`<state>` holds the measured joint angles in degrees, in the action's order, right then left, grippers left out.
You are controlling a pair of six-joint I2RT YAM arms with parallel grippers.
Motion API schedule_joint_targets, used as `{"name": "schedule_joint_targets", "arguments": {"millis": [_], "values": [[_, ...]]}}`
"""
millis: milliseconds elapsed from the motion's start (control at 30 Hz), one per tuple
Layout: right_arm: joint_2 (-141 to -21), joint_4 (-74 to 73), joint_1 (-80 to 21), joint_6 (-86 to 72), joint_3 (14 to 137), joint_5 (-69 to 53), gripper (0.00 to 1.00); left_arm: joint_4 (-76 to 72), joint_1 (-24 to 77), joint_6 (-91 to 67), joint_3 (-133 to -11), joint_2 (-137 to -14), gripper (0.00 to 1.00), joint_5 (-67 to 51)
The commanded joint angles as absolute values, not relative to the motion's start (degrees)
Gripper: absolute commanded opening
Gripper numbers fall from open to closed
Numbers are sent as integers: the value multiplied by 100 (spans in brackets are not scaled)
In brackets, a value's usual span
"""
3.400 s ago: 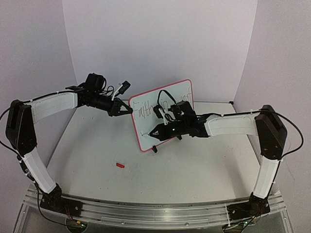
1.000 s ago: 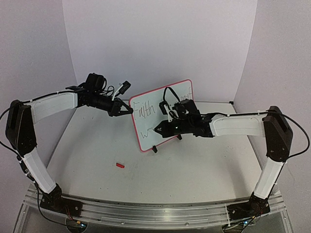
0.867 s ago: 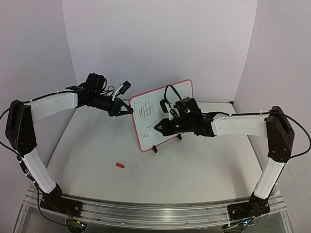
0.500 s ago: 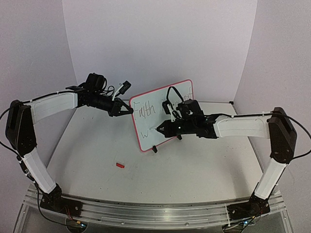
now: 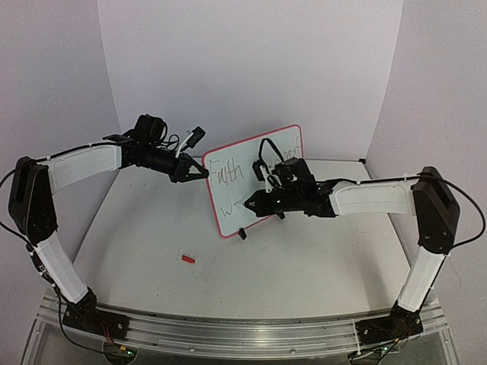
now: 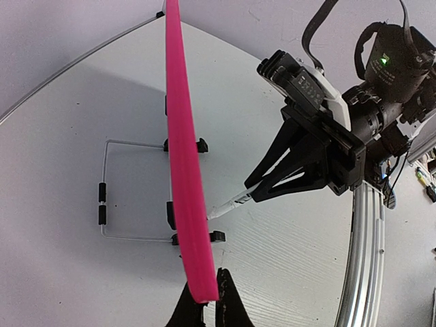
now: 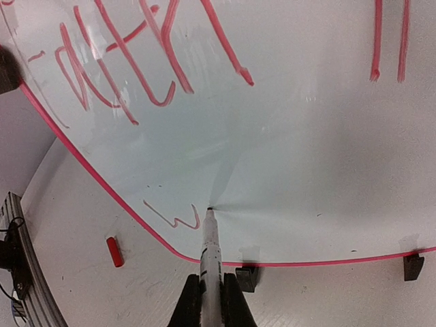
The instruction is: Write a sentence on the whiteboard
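Just one whiteboard [image 7: 306,150], one marker [image 7: 210,244] — one loose cap [image 7: 114,251].

Top cam: fixed high behind L arm [image 5: 76,163] & R arm [image 5: 365,196], looks down & fwd across the table [image 5: 304,258] to the back wall [image 5: 251,68]. Far off – both whole in frame, board [image 5: 228,194] mid-frame.

L wrist cam: looks out along the L gripper [image 6: 206,294] at frame bottom, hard against the board's rim, so board shows edge-on; wire stand [image 6: 101,193] left of it, R gripper [image 6: 253,196] right.

R wrist cam: faces the board's front, v. close, board fills most of frame; marker [image 7: 210,255] points away from lens at bottom centre.

All 3 share the board. Top & R wrist both catch the red cap [image 7: 114,251] on the table; top & L wrist both show the R gripper.
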<state>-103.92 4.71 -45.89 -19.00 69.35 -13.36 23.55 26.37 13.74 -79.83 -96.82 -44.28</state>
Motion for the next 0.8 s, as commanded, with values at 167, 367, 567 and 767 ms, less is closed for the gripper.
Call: {"name": "schedule_joint_targets", "arguments": {"millis": [167,367,567,767], "values": [[-10572,605,-4566,-1907,7233,-1166,0,2972,2848,1500,-7972,-9697,0,-4503],[-10591,523,-4566,-1899,7092,-1108,0,2979,2848,1495,-7972,-9694,0,-4506],[-10580,483,-4568,-1918,6908,-1085,0,2976,2852,1500,-7972,-9689,0,-4506],[-10555,459,-4567,-1870,6966,-1107,0,2974,2856,1498,-7972,-9689,0,-4509]]}}
